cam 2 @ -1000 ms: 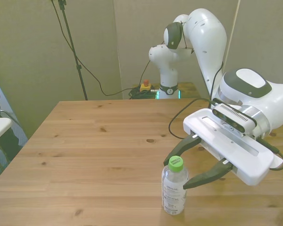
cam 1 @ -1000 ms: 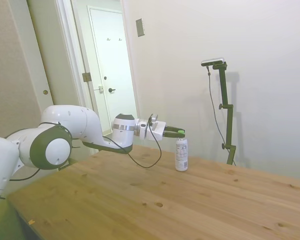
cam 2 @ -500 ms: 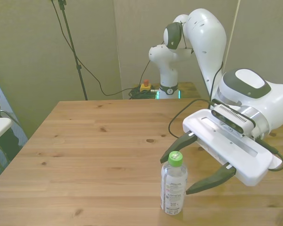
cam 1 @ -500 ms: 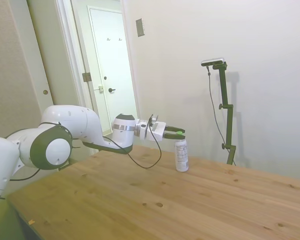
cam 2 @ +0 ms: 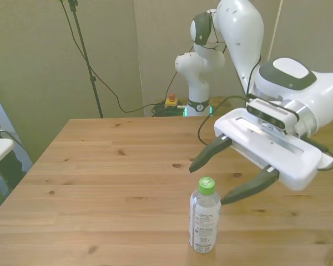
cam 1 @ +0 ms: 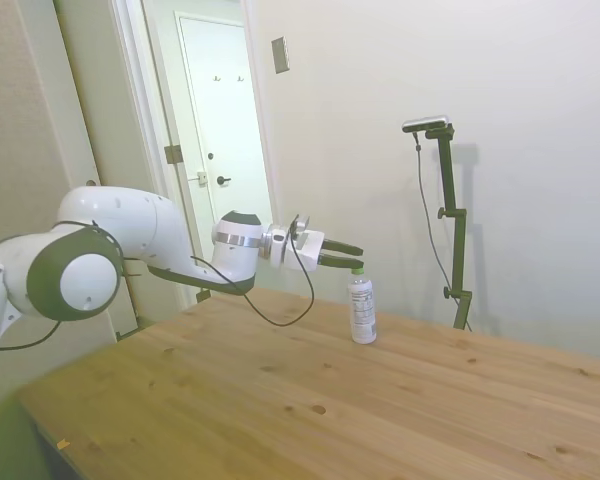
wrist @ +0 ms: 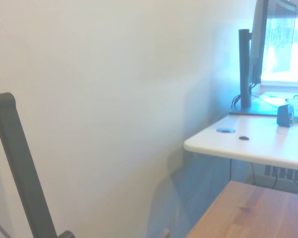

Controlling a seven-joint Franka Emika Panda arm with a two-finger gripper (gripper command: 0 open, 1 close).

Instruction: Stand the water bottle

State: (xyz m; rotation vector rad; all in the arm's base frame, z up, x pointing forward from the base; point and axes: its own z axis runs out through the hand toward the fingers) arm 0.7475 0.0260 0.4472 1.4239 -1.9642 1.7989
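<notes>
One water bottle [cam 2: 205,215] stands upright on the wooden counter [cam 2: 111,166], near its front edge in the front view and just toward the front view's right of centre, its green cap [cam 2: 206,184] on top and its white printed label facing the camera. The gripper [cam 2: 227,180] hangs just above and behind the cap, its dark jaws spread wide apart and holding nothing; in the side view the gripper [cam 1: 342,257] sits level with the cap's top, not touching it. Judged from how it lies, the standing looks done. The bottle seems small, clear and thin-walled, so probably light and easy to tip with a sideways nudge; the plastic would likely give under a hard squeeze and could slip where the label is smooth. If it needed taking up again, the firm neck just under the cap, or the labelled middle with a gentle grip, looks the safest hold. The wrist view shows a wall and a white desk [wrist: 248,141]
</notes>
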